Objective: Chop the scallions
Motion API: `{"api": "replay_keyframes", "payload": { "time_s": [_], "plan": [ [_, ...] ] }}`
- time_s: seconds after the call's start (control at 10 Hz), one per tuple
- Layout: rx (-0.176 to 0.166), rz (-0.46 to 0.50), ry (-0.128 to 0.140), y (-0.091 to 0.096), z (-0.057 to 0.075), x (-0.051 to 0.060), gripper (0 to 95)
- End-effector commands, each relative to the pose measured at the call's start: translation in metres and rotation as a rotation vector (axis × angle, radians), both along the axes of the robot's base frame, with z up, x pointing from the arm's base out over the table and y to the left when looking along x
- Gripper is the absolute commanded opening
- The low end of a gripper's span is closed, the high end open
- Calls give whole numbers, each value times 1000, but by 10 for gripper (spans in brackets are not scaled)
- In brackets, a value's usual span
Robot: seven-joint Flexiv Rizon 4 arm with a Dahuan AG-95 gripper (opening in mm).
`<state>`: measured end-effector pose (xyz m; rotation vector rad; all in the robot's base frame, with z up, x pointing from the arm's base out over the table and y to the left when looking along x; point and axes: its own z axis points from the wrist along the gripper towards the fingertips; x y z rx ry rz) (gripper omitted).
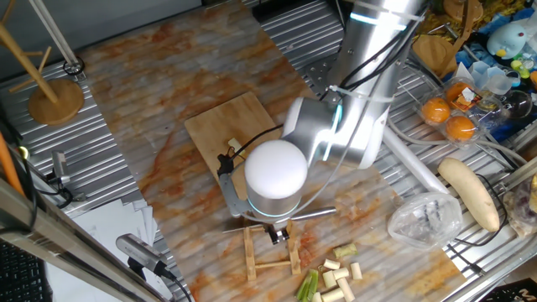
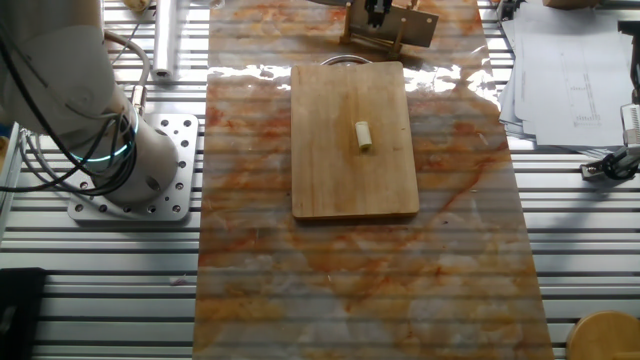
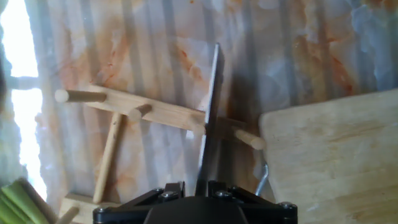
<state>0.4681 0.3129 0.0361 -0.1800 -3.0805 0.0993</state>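
One short pale scallion piece (image 2: 364,135) lies alone on the wooden cutting board (image 2: 355,170); it also shows as scallion piece (image 1: 233,144) on the board (image 1: 220,126). A pile of cut scallions (image 1: 336,277), cream and green, lies off the board near the table's edge. Green stalks (image 3: 18,200) show in the hand view's corner. My gripper (image 1: 275,231) hangs over a small wooden rack (image 1: 270,252), away from the board, shut on a knife. The knife blade (image 3: 211,106) runs edge-on from the gripper (image 3: 196,186) across the rack (image 3: 155,113).
A long white radish (image 1: 470,191), a clear plastic bag (image 1: 424,220) and oranges (image 1: 449,117) sit beside the marble mat. A wooden stand (image 1: 54,96) is at the far corner. Papers (image 2: 565,70) lie by the mat, and the arm's base (image 2: 130,175) is bolted beside the board.
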Motion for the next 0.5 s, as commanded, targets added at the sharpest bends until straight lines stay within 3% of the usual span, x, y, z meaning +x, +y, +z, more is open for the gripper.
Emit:
{"api": "replay_keyframes", "payload": {
  "time_s": [0.1,0.2,0.5],
  "plan": [
    [-5,3,-1,-1,-1,-1,0],
    [-25,8,2,-1,-1,-1,0],
    [-14,4,-3,-3,1,-2,0]
  ]
}}
